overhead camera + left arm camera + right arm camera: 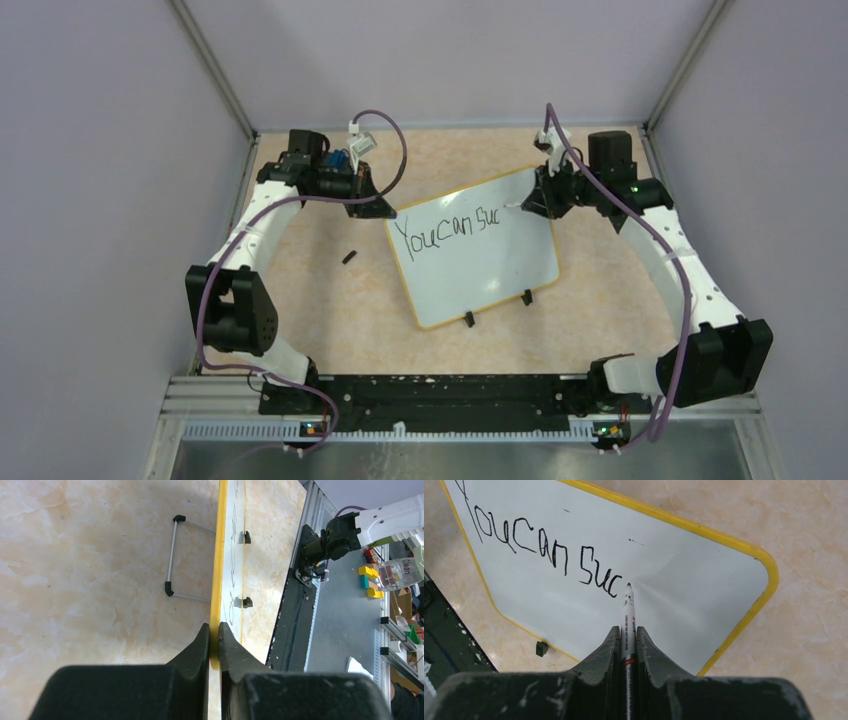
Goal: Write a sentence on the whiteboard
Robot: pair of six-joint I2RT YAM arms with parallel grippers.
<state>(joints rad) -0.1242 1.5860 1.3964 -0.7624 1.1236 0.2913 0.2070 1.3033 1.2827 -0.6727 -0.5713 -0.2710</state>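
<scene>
Risk: the marker [628, 615] tip sits on the whiteboard [684, 580] just right of the last "c" in the sentence [539, 550], which reads "Youcan suc". Too much push could skid the whiteboard or blot the stroke; too light leaves gaps. If the left gripper [214, 632] slips off the yellow rim, the whiteboard could turn. The right gripper [627, 630] is clamped narrow on the marker, angled down over the whiteboard's far right part. The left gripper pinches its far left corner. The whiteboard lies skewed between both grippers.
</scene>
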